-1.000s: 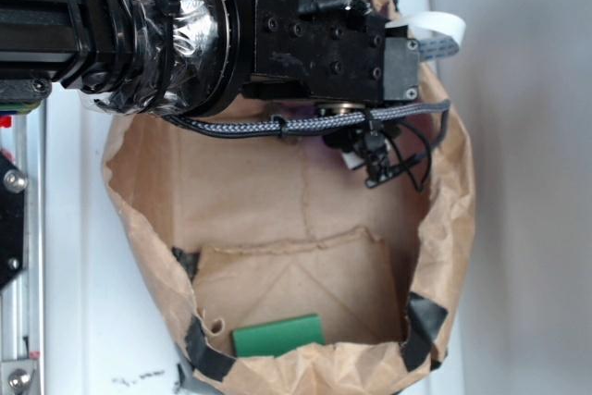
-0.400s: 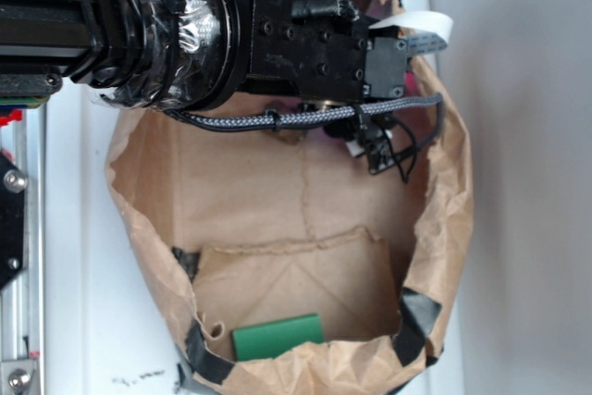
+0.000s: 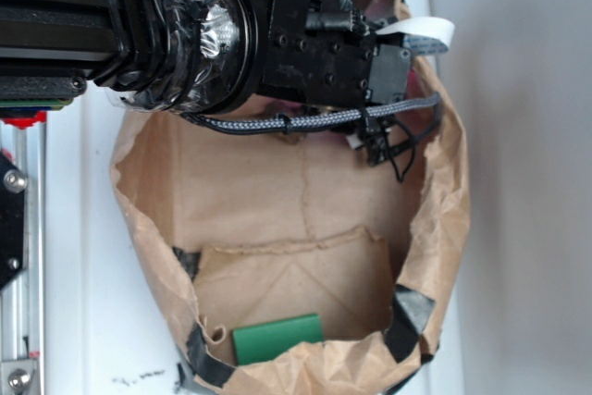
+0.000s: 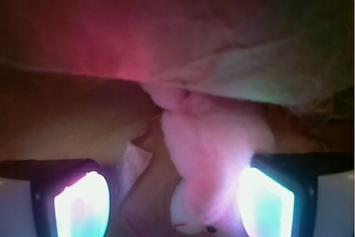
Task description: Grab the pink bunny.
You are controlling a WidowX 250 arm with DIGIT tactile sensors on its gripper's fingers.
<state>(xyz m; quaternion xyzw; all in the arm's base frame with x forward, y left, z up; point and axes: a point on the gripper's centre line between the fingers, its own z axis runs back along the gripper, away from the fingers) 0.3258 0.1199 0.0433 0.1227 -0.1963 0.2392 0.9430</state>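
Bag: a big brown paper bag point(image 3: 305, 201) lies open on a white table point(image 3: 92, 256). Its rim is crinkly, with black tape at 5 and 7 o'clock.
Arm: the black robot arm point(image 3: 185, 43) comes in from 9 o'clock and reaches into the bag at 12 o'clock. Shiny clear plastic is wrapped round it.
Gripper: the gripper point(image 4: 175, 198) is inside the bag. Its two glowing fingers point(image 4: 83, 203) are wide apart, one on each side of the bunny.
Bunny: the pink bunny point(image 4: 208, 159) is fluffy and sits between the fingers, closer to the one at 3 o'clock. I cannot tell if it touches that finger. A white patch shows low on it at 6 o'clock.
Block: a green block point(image 3: 277, 335) lies in the bag at 6 o'clock, far from the gripper.
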